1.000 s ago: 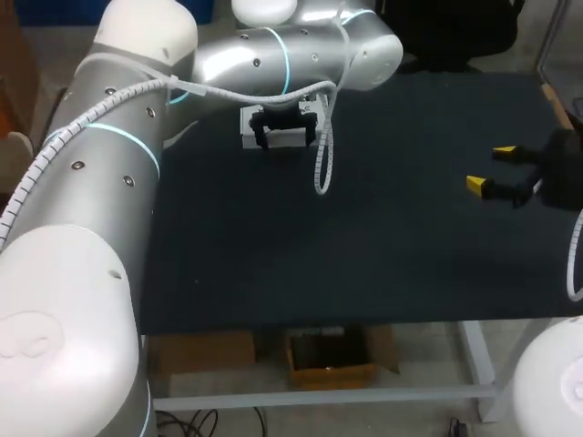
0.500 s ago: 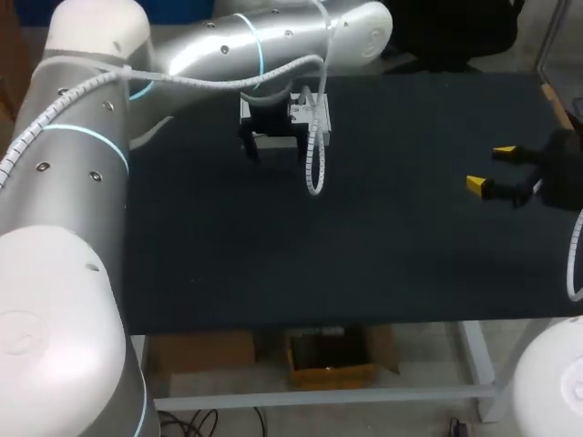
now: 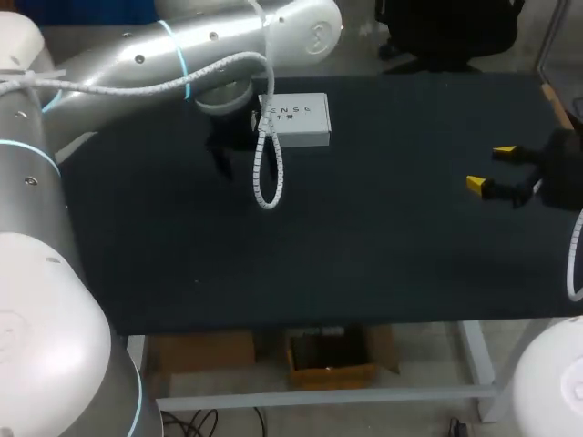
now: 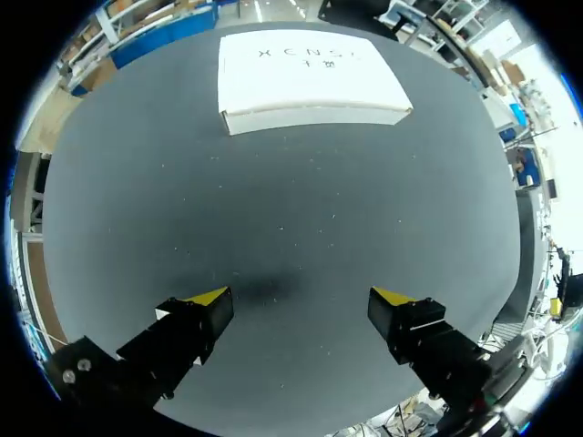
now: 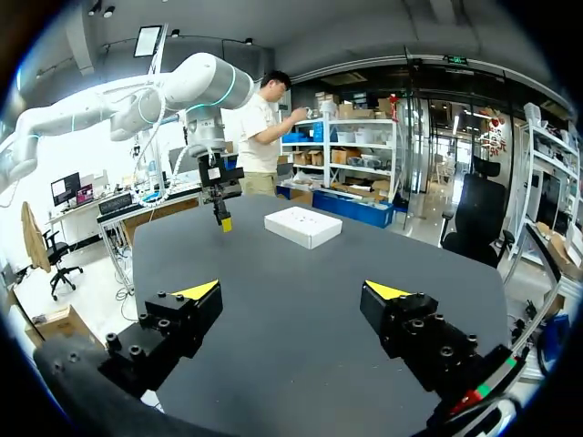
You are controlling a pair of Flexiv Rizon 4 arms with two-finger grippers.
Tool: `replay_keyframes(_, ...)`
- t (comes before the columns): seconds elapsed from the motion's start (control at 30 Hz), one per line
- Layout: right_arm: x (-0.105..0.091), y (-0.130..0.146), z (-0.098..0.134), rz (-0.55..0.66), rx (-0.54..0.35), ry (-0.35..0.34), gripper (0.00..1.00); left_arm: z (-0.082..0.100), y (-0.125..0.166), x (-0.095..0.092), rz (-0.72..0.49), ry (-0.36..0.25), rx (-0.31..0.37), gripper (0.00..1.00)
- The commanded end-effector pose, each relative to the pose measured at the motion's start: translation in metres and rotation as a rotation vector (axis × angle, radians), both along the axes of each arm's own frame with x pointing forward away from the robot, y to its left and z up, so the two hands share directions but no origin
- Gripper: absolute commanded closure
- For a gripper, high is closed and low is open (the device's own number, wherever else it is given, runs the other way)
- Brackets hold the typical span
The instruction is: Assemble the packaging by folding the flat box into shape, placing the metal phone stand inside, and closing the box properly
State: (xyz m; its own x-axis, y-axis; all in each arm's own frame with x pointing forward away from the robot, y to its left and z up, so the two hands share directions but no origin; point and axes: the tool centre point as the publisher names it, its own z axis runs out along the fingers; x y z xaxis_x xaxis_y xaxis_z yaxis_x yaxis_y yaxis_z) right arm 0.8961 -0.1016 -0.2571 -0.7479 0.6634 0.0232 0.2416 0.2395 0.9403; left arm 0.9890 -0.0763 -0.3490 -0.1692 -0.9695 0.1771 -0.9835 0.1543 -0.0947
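Box [image 3: 297, 116] lies closed on the far counter [image 3: 364, 237], apparently finished; left tool [image 4: 299, 299] beside it and right tool [image 5: 292, 289], well apart, both gape empty.

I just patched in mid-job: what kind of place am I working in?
Probably a lab-style robot workbench: a black-topped table, the left pincer and right pincer hanging open over it, and one white box lying flat near its far edge.

White box [image 3: 296, 119] — black table [image 3: 383, 246]
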Motion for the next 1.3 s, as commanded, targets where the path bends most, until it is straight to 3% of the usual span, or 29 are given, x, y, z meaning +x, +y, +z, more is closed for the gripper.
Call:
replay_keyframes(0.03,0.0,-0.001,0.0,0.003,0.003,-0.001,0.0,-0.001,0.018,-0.034,0.071,-0.537,-0.261,0.0)
replay_keyframes(0.3,0.0,-0.001,0.0,0.003,0.003,-0.001,0.0,0.003,0.031,-0.037,0.018,-0.602,-0.331,0.0)
replay_keyframes(0.6,0.0,-0.001,0.0,0.003,0.003,-0.001,0.0,0.015,0.024,-0.031,-0.075,-0.671,-0.325,0.0)
replay_keyframes(0.77,0.0,-0.001,0.0,0.003,0.003,-0.001,0.0,0.02,0.017,-0.026,-0.127,-0.654,-0.317,0.0)
replay_keyframes(1.27,0.0,-0.001,0.0,0.003,0.003,-0.001,0.0,0.02,0.017,-0.026,-0.127,-0.654,-0.317,0.0)
replay_keyframes(1.3,0.0,-0.001,0.0,0.003,0.003,-0.001,0.0,0.021,0.02,-0.025,-0.106,-0.685,-0.312,0.0)
